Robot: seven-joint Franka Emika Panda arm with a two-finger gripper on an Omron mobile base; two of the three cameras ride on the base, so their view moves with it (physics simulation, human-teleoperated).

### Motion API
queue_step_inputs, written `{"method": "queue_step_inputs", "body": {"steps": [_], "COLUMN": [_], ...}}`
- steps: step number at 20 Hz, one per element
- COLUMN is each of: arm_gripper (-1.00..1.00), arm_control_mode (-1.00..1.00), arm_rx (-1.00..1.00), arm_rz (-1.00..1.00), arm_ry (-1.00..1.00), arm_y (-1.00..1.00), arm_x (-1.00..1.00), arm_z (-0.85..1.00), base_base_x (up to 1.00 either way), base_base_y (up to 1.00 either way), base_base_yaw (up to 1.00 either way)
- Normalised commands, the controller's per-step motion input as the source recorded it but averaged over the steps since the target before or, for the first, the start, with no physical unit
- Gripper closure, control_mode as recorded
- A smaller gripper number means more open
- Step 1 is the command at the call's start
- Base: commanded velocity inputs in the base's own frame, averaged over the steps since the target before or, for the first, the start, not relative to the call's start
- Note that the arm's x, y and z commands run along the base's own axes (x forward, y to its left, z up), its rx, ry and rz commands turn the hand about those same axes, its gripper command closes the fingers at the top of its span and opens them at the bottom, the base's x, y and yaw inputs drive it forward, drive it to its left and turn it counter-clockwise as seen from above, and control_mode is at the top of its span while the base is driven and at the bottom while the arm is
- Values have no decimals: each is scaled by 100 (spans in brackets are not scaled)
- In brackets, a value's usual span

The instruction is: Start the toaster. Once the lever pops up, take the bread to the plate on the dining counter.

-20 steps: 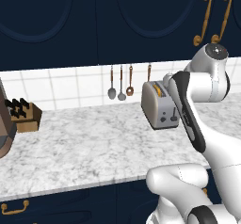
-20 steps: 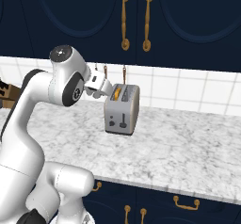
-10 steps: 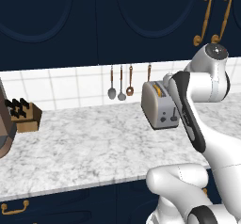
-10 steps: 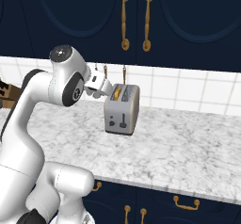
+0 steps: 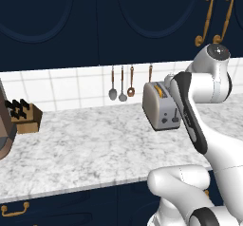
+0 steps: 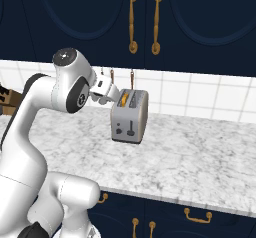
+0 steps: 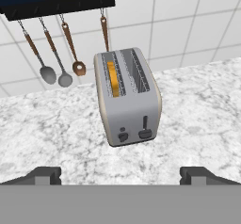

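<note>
Comparing with a second ago, nothing has moved: the toaster (image 7: 127,96) sits on the marble counter (image 5: 85,144) by the tiled wall, the bread (image 7: 112,78) in its left slot, and the gripper (image 7: 120,173) hangs before it, jaws spread wide, empty. Lever likely pressed.

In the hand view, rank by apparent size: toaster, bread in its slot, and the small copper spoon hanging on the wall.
Largest to smallest, as they look in the hand view:
1. toaster
2. bread, a narrow orange strip in the slot
3. copper spoon, bowl only; counting its handle, it looks longer than the bread.
</note>
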Motion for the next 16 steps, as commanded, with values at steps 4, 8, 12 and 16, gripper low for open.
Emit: {"method": "queue_step_inputs", "body": {"steps": [4,8,12,16], "arm_gripper": [-100,-100,-100,-100], "arm_control_mode": [-100,-100,-100,-100], "arm_rx": [0,0,0,0], "arm_rz": [0,0,0,0], "arm_ry": [0,0,0,0], "arm_y": [0,0,0,0], "arm_x": [0,0,0,0], "arm_z": [0,0,0,0], "base_base_x": [0,0,0,0], "base_base_y": [0,0,0,0], "base_base_yaw": [0,0,0,0]}}
